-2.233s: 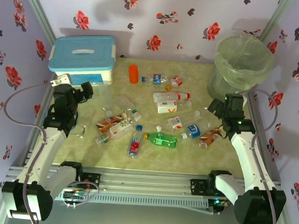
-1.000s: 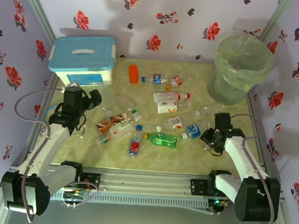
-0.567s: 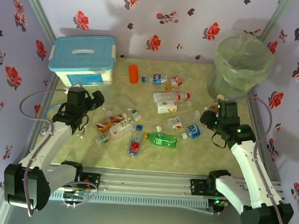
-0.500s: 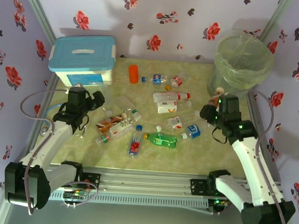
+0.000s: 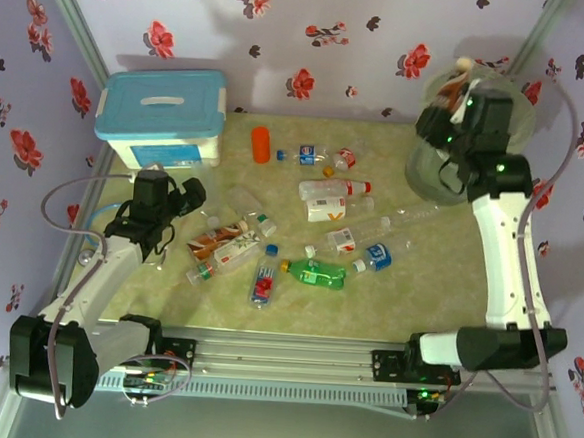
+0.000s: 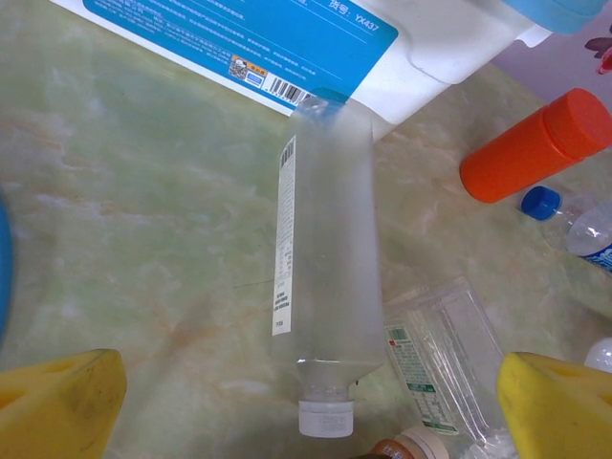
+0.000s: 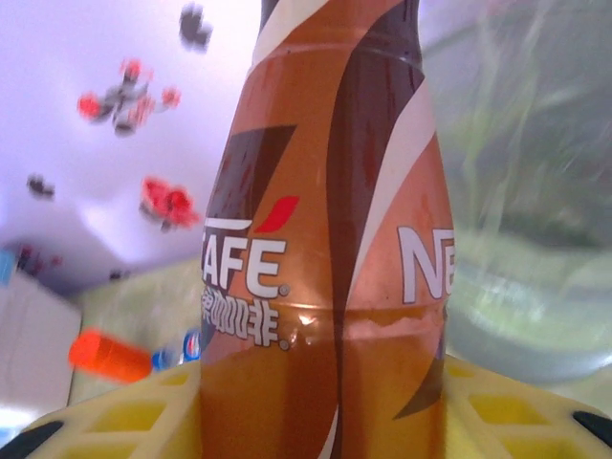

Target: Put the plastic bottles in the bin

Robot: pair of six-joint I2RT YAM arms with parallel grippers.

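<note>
From the top external camera, the right arm reaches up to the far right corner. The right gripper (image 5: pixel 453 98) is held over the left rim of the round translucent pale-green plastic bin (image 5: pixel 423 174). From here I cannot tell how its fingers stand. The left gripper (image 5: pixel 180 194) hangs low over the pale green marbled table (image 5: pixel 417 298), just in front of the blue-lidded white storage box (image 5: pixel 162 115). Loose plastic bottles lie scattered across the middle of the table. Among them are a short orange plastic bottle (image 5: pixel 261 144) near the back and a green plastic bottle (image 5: pixel 315 273) nearer the front.

In the left wrist view, the left gripper's two yellow fingers (image 6: pixel 59 406) are spread wide and grip nothing. A frosted clear plastic bottle (image 6: pixel 325 258) lies on its side between them. Its white cap points toward the camera and its base is against the white box. To the right lie the orange bottle and a flattened clear plastic bottle with a printed label (image 6: pixel 435 359).

In the right wrist view, the right gripper's yellow fingers (image 7: pixel 143 411) pinch a brown-labelled plastic coffee bottle (image 7: pixel 325 239) at its lower body. The bottle stands upright and close to the lens. The bin's blurred green wall shows behind it to the right. The orange bottle lies far below on the left.
</note>
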